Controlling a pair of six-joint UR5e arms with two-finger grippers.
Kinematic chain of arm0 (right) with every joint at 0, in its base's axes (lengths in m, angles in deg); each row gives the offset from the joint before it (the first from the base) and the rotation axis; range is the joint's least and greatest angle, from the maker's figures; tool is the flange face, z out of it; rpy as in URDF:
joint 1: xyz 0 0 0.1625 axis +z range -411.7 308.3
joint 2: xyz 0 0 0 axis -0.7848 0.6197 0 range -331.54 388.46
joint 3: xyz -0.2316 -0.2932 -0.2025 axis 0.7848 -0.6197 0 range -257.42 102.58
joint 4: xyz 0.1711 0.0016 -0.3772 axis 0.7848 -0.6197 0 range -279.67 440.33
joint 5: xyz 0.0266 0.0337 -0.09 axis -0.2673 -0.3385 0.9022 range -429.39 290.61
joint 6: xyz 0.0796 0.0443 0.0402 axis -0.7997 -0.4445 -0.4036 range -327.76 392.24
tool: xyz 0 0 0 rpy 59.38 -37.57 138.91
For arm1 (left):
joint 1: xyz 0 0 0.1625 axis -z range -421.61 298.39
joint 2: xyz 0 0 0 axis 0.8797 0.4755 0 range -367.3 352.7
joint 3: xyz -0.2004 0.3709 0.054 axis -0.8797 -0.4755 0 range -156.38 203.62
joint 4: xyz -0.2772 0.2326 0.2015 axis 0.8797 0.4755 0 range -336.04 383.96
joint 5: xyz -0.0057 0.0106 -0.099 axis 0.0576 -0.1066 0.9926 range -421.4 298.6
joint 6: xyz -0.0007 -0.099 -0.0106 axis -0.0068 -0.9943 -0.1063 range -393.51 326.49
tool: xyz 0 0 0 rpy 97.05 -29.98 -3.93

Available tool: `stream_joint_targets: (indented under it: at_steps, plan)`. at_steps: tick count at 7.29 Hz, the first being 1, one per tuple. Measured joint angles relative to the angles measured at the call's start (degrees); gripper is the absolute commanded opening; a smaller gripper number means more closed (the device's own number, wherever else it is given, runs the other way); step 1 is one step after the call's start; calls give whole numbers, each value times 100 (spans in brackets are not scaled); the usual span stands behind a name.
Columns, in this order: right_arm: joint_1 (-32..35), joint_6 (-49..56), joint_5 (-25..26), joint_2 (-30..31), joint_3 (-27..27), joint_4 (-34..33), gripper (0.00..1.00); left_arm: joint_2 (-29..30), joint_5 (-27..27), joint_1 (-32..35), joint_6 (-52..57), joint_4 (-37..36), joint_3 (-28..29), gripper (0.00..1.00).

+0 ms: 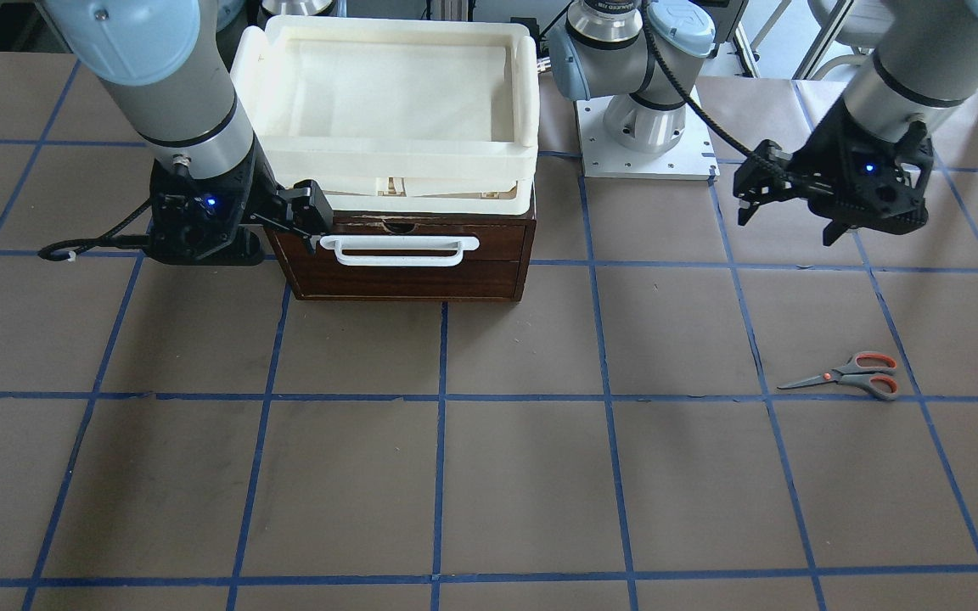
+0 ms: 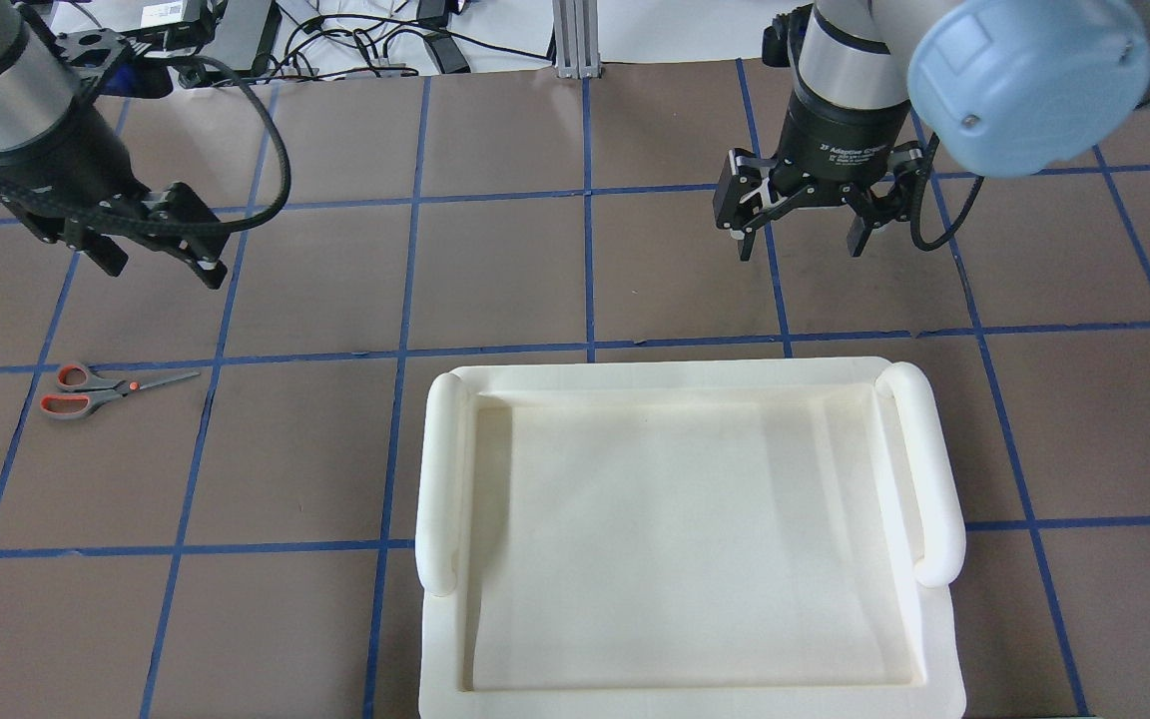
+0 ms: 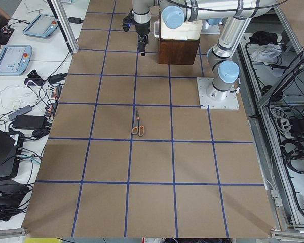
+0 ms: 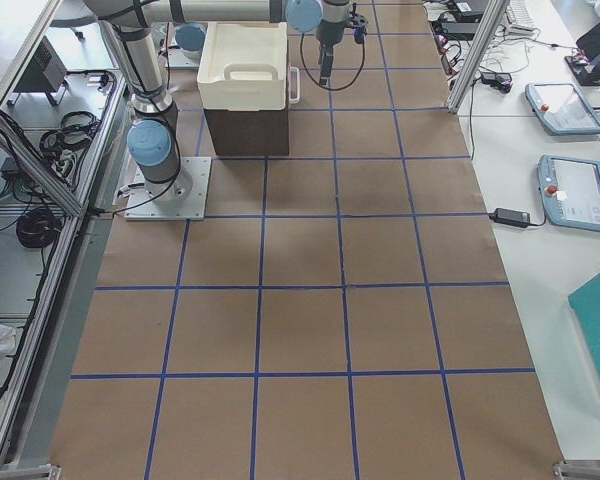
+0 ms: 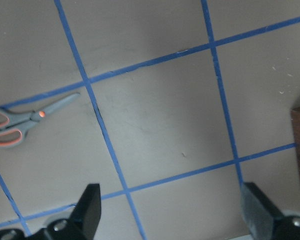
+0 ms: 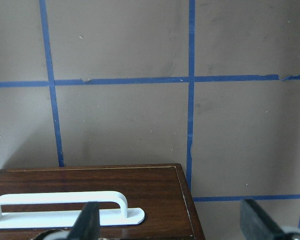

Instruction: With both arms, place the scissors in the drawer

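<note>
The scissors (image 1: 850,375) lie flat on the brown table, blades closed; they also show in the overhead view (image 2: 101,387) and the left wrist view (image 5: 20,122). My left gripper (image 1: 789,225) hovers open and empty above the table, beyond the scissors and apart from them (image 2: 164,270). The dark brown drawer (image 1: 404,255) is shut, with its white bar handle (image 1: 400,249) facing the table's middle. My right gripper (image 1: 311,222) is open and empty, in front of the handle's end (image 6: 60,207) and not closed on it.
A cream-white plastic tray (image 1: 523,93) sits on top of the drawer cabinet and hides it in the overhead view (image 2: 440,469). Blue tape lines grid the table. The left arm's base plate (image 1: 646,161) stands beside the cabinet.
</note>
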Motion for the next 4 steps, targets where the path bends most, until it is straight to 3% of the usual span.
stream_joint_targets:
  at_steps: [2, 4]
  plan:
    - [151, 353, -113, -273, -10, 71, 100, 180, -220, -879, 2374, -46, -245, 100]
    - [273, 1496, -384, -529, -34, 51, 100, 539, -717, -1203, 4270, -599, -350, 100]
